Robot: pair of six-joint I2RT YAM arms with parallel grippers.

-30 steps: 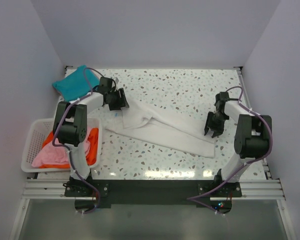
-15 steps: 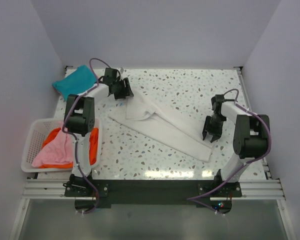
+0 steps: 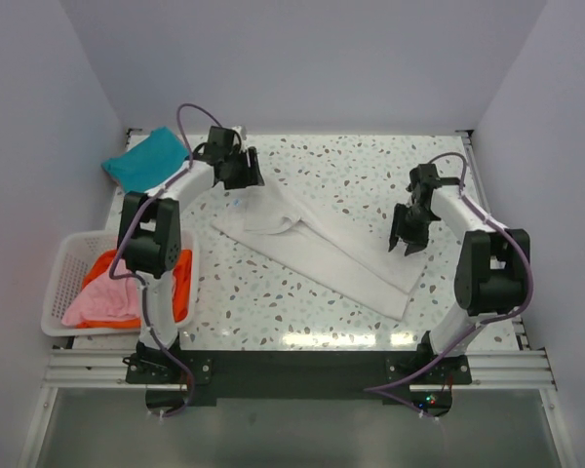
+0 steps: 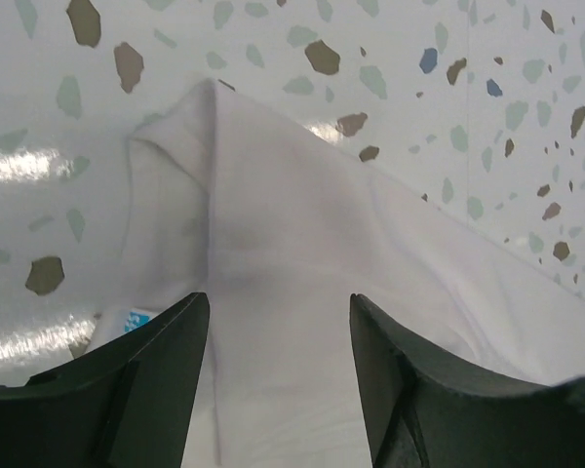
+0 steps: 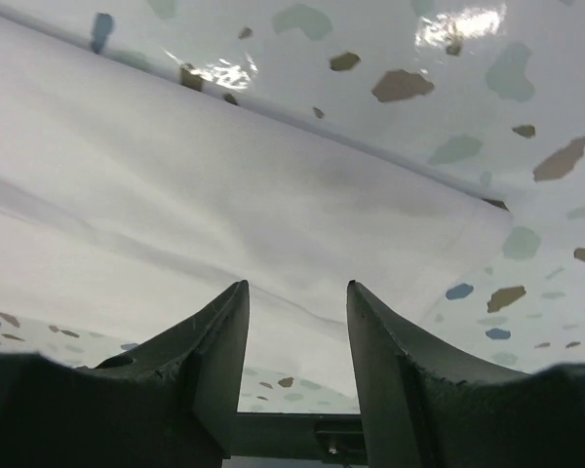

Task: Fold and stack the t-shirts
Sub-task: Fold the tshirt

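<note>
White t-shirt (image 3: 317, 249): laid flat in the middle of the desk (image 3: 370, 166) as a long band, running from the far left toward the near right. A narrower flap is seen folded at its far-left end, with a small blue tag (image 4: 136, 320) beside it.
Teal t-shirt (image 3: 144, 162): folded and set at the far-left corner of the desk, apart from the white one.
Pink t-shirt (image 3: 99, 300): bunched inside the basket (image 3: 63, 258), on its left side.
Orange t-shirt (image 3: 182, 278): bunched in the same basket, under and to the right of the pink one, against the right wall.
Left claw (image 3: 239, 168): held over the far-left end of the white t-shirt. Its fingers are spread apart and nothing is gripped between them. In the wrist view the cloth is seen lying smooth beyond the gap. Whether the tips touch the cloth cannot be told.
Right claw (image 3: 407, 234): held over the near-right part of the white t-shirt, by its long edge. Its fingers are parted moderately and nothing is clamped. Cloth and speckled desk are seen through the gap.
Basket: white lattice, placed at the left edge of the desk, just beside the left arm.
Desk: white, glossy, speckled with coloured chips.
</note>
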